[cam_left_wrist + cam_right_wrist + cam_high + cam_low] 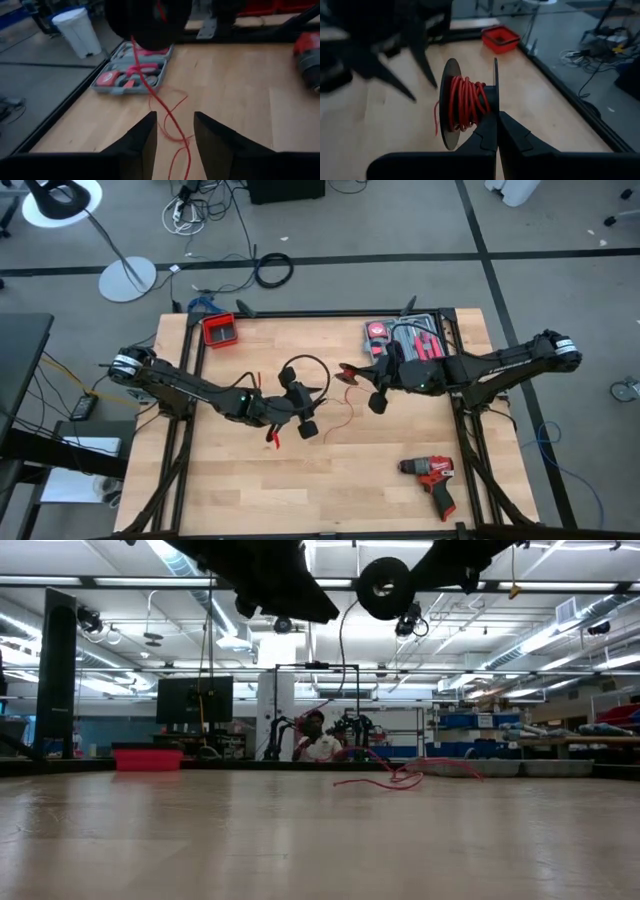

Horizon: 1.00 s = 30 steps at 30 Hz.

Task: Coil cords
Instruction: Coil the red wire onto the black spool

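Right fingers (496, 131) clamp a black spool (451, 102) of red cord (466, 102) above mid-surface (400, 500) — loose cord trails below the parted left fingers (175, 131), which should regrasp it and keep tension for neat turns.

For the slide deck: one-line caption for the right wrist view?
Right end effector shut on black spool wound with red wire above the table.

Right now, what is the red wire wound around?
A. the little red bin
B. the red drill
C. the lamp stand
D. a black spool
D: in the right wrist view the red wire wraps the middle of a black spool, which the shut right gripper pinches by one rim.
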Each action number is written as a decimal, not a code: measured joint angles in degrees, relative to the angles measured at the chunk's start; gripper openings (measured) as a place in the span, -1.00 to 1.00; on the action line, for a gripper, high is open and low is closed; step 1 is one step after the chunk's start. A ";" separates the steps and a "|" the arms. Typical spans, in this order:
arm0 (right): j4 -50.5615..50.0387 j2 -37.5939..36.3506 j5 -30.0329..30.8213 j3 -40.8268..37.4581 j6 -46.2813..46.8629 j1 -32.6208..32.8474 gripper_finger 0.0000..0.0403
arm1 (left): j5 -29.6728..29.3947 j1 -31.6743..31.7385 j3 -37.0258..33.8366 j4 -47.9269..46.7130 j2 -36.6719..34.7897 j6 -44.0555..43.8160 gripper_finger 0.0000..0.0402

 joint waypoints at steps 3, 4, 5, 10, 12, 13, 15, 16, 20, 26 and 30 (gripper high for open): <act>-3.25 -1.47 -3.66 0.00 -0.79 -0.46 -1.00 | 2.87 0.00 0.09 2.48 -0.58 1.05 -0.34; -3.55 -1.68 -4.82 -0.01 -0.85 -0.66 -1.00 | 4.47 0.00 0.30 3.08 -0.62 1.38 -0.34; -3.46 -1.75 -5.79 -0.02 -0.92 -0.81 -1.00 | 6.54 0.00 0.74 3.46 -0.63 1.64 -0.34; -3.24 -1.01 -6.91 -0.03 -1.41 -1.40 -1.00 | 13.35 -0.04 3.40 3.14 -0.58 1.88 -0.34; -2.06 -0.14 -8.33 -0.04 -2.57 -1.45 -1.00 | 13.76 -0.04 3.93 2.98 -0.57 1.89 -0.34; -1.28 0.07 -9.02 -0.04 -3.00 -1.42 -1.00 | 13.77 -0.01 4.07 2.80 -0.55 1.89 -0.34; 0.10 0.34 -9.26 -0.09 -3.39 -1.34 -1.00 | 13.76 0.13 4.45 1.93 -0.54 1.88 -0.34; 1.35 0.46 -9.26 -0.07 -3.45 -1.34 -1.00 | 13.77 0.17 4.50 1.61 -0.52 1.86 -0.34; 3.06 0.38 -9.41 -0.09 -4.51 -1.19 -1.00 | 13.76 0.44 4.50 -0.85 -0.49 0.71 -0.34; 3.12 0.35 -12.97 -0.09 -5.04 -0.92 -1.00 | 13.69 0.52 4.50 -2.50 -0.45 0.45 -0.34; 3.42 0.35 -15.58 -0.09 -5.32 -0.92 -1.00 | 13.69 0.82 4.50 -2.51 -0.43 0.56 -0.34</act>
